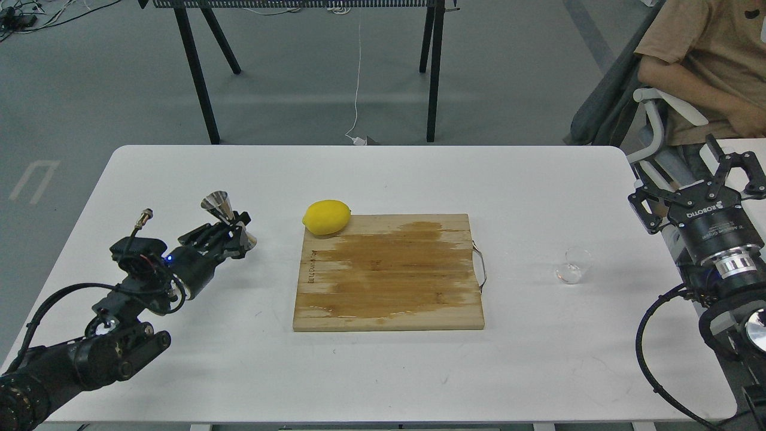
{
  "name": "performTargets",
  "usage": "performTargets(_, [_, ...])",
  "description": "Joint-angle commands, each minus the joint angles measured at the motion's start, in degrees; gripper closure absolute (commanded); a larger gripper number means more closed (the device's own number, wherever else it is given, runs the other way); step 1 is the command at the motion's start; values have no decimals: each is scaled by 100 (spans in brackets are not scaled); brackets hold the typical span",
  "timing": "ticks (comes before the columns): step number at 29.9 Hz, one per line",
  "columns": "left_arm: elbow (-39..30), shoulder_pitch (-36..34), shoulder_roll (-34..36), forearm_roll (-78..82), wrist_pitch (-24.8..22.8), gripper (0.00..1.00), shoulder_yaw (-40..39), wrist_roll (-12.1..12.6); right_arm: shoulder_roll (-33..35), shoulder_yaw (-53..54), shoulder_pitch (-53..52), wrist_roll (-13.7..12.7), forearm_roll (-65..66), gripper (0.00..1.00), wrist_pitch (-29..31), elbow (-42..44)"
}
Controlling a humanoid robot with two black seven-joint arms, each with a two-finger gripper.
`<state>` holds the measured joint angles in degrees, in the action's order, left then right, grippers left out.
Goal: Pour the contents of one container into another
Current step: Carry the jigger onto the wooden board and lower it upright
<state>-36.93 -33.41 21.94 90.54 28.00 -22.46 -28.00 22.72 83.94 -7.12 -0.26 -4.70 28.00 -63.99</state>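
The steel jigger (pixel 220 208) is at the table's left, tilted with its top leaning left, and my left gripper (pixel 235 230) is shut on its waist. It appears raised a little off the white table (pixel 383 173). The small clear glass cup (pixel 573 265) stands upright on the table at the right, beyond the cutting board's handle. My right gripper (pixel 688 179) hangs open at the table's right edge, behind and to the right of the cup, with nothing between its fingers.
A wooden cutting board (pixel 389 272) with a wet patch lies in the middle. A lemon (pixel 326 216) rests at its far left corner. A seated person (pixel 700 66) is at the far right, and black trestle legs (pixel 200 78) stand behind the table.
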Motion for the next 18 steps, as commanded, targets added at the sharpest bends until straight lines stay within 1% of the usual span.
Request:
performTargets(1, [-691,-385,101,-10,0,93,-4,0,-4,0,-8,0,22,1,0,79])
performTargets(3, [-938,-465,-31,-10,0,93,-4,0,-4,-9,-17,0,22,1,0,158])
performTargets(6, [-1044,-526,-531,16,0,93,23,0,5,0,-17,0,22,1,0,194])
performTargets(14, [-1045,-404,-1279,192,0,92,119,0,22,-1,-26,0,22,1,0,264])
performTargets(18, [-983,-386,-1735,491,0,92,549,0,22,-18,-17,0,22,1,0,273])
